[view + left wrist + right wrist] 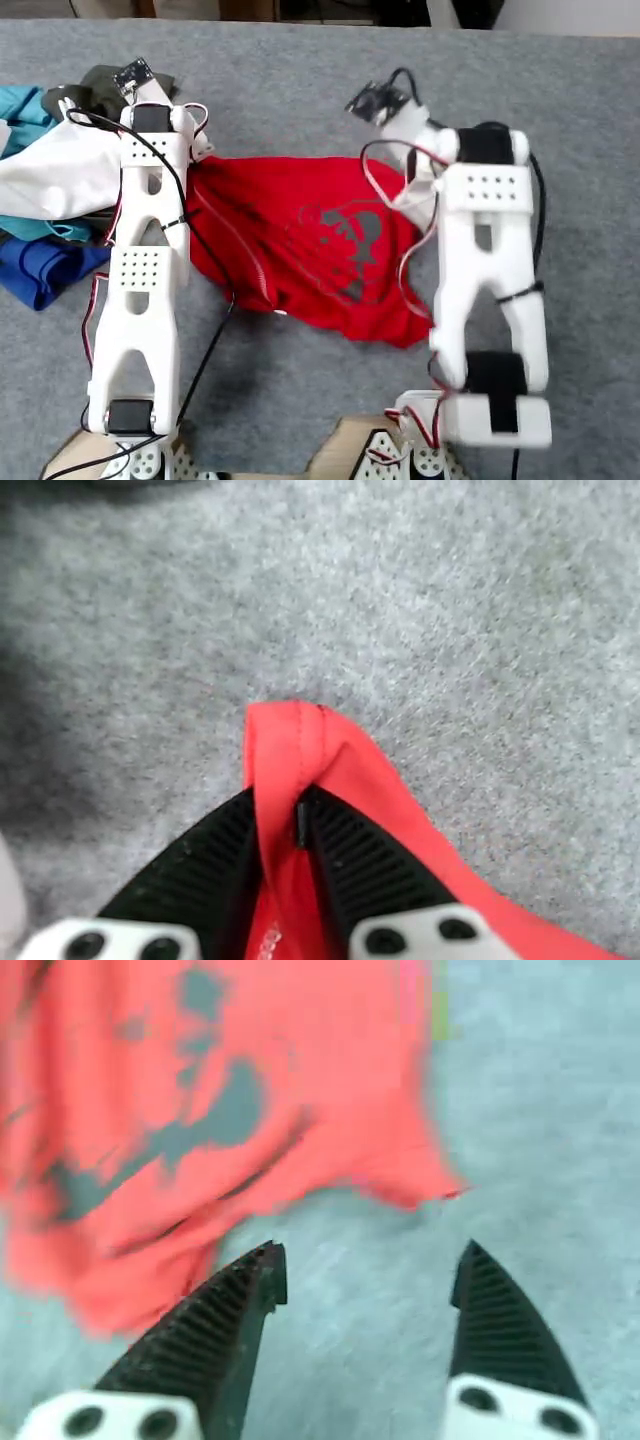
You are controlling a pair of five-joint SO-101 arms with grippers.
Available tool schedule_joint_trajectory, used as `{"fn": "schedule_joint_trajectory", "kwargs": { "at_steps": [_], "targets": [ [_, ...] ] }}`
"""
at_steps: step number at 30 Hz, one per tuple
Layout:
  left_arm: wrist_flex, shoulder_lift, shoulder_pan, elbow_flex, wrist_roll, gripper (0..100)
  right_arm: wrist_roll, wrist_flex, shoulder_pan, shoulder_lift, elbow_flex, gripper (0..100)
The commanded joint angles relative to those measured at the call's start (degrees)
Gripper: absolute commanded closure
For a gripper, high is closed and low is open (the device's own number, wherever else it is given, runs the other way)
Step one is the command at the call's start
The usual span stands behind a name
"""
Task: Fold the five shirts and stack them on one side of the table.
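Near the middle of the grey tabletop [300, 80] the red shirt [300, 240] lies spread out but rumpled, with its dark print facing up. The left tool [285, 815] is clenched on a hemmed corner of it, at the far edge on the side nearest the heap of waiting shirts [50, 190]. A fold of red cloth stands up between its ribbed pads [355, 855]. The right tool [370, 1260] is released, its jaws wide apart. It hangs over bare tabletop just beside the shirt's opposite edge and touches nothing. The heap shows 4 colours: white on top, with teal, blue and a dark one around it.

The step in hand looks like squaring the red shirt flat before the 1st fold. To do it well, the right tool should drop onto the matching far corner and pinch the hem alone, not a bunched layer beneath. Then both arms can draw apart evenly and low, so the cloth slides taut without lifting. The left grip sits close to the fingertips, so a hard tug could pull the hem free, and a gentle pull is safer. The spread shirt should also stay clear of the heap.
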Motion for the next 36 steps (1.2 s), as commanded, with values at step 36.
{"fn": "schedule_joint_trajectory", "kwargs": {
  "at_steps": [36],
  "targets": [
    [-0.4, -1.1, 0.1, -2.6, -0.4, 98, 6.0, -4.4, -11.9, 17.4, 1.7, 80.0]
  ]
}}
